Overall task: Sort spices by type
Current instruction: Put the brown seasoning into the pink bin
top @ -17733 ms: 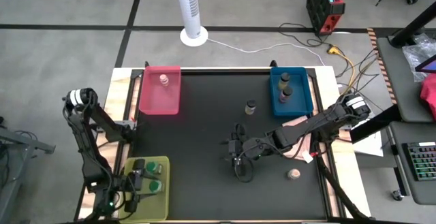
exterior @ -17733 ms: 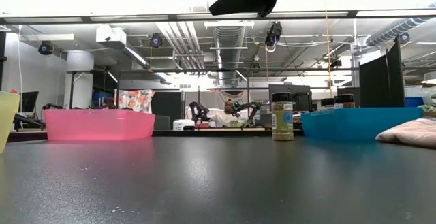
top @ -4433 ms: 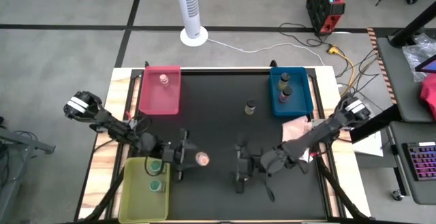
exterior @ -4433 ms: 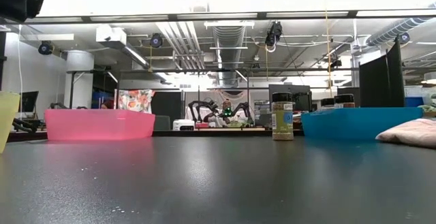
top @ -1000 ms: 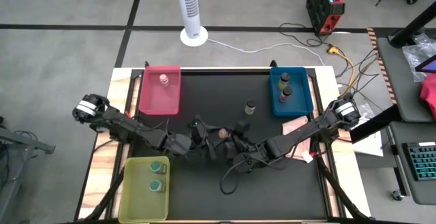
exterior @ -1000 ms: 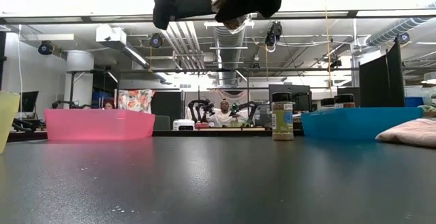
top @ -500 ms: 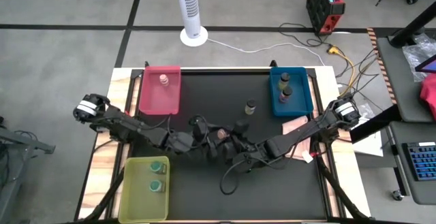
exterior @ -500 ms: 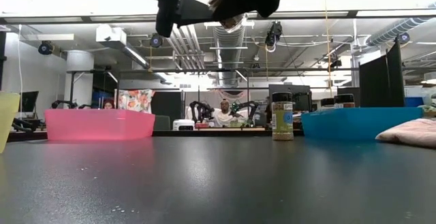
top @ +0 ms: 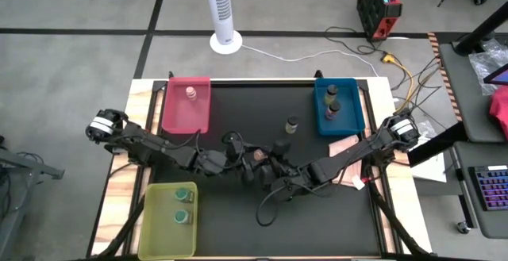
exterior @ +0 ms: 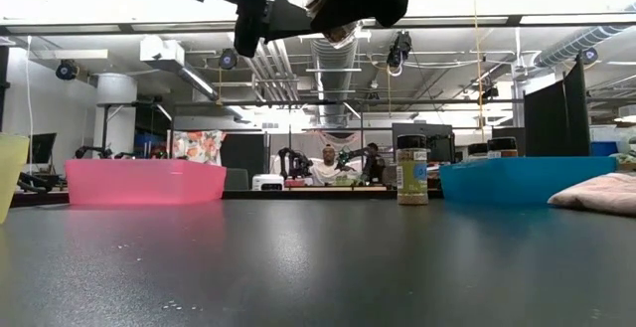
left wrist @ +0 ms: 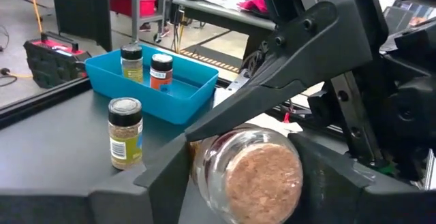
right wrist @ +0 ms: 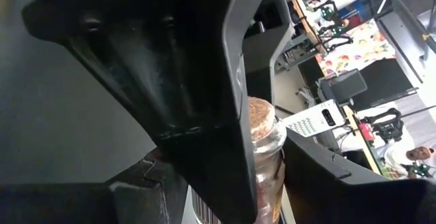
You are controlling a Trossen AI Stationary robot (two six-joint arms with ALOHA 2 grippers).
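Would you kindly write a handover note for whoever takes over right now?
Left gripper and right gripper: both jaws appear shut on the pinkish jar, mid-air over table centre.
Done: pink-topped jar in the red tray; two jars in the blue tray; two green-lidded jars in the yellow-green tray.
To do: bin the held jar, probably red; sort the loose jar.

1. Black table (top: 238, 221), wooden edges showing at its sides;
2. On it: red tray (top: 187, 105); blue tray (top: 339, 107); yellow-green tray (top: 168, 220); pink cloth (top: 345, 147);
3. One jar (top: 292, 125) stands near the blue tray.
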